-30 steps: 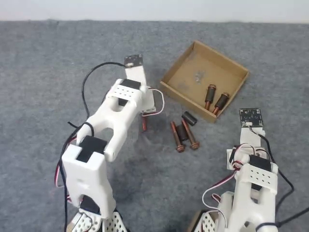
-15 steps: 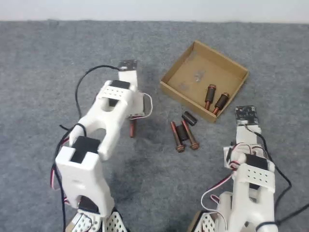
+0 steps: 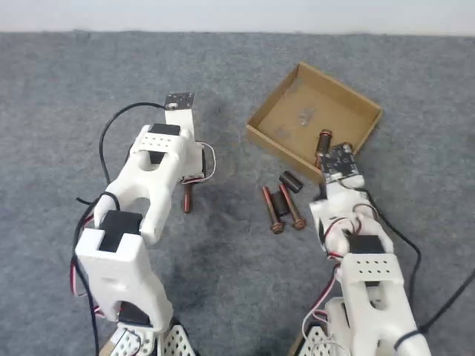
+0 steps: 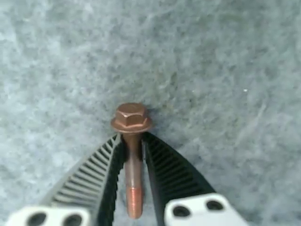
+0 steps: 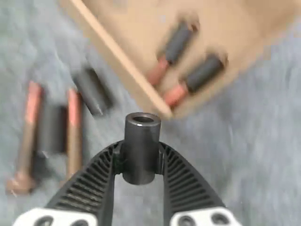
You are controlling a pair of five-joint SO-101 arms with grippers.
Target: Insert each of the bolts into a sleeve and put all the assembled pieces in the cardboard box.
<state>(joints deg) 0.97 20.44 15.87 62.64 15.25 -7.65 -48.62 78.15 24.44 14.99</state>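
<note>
My left gripper (image 4: 131, 139) is shut on the shank of a copper bolt (image 4: 130, 141) whose hex head points away from the wrist. In the high view this bolt (image 3: 187, 199) hangs under the left arm, left of the loose parts. A black sleeve (image 5: 141, 146) stands upright in my shut right gripper (image 5: 140, 149), just short of the cardboard box (image 5: 117, 56). Two assembled pieces (image 5: 176, 44) (image 5: 197, 77) lie inside that box. On the carpet lie two loose bolts (image 3: 271, 210) (image 3: 292, 206) and two loose sleeves (image 3: 291, 182) (image 3: 279, 202).
The cardboard box (image 3: 274, 137) sits at the back right on grey carpet. The right arm (image 3: 349, 222) hangs over the box's near corner and covers part of its contents. Open carpet lies to the left and at the back.
The left arm has carried its bolt leftward, away from the loose parts. The right arm has swung left and farther out, toward the box corner, with the sleeve.
</note>
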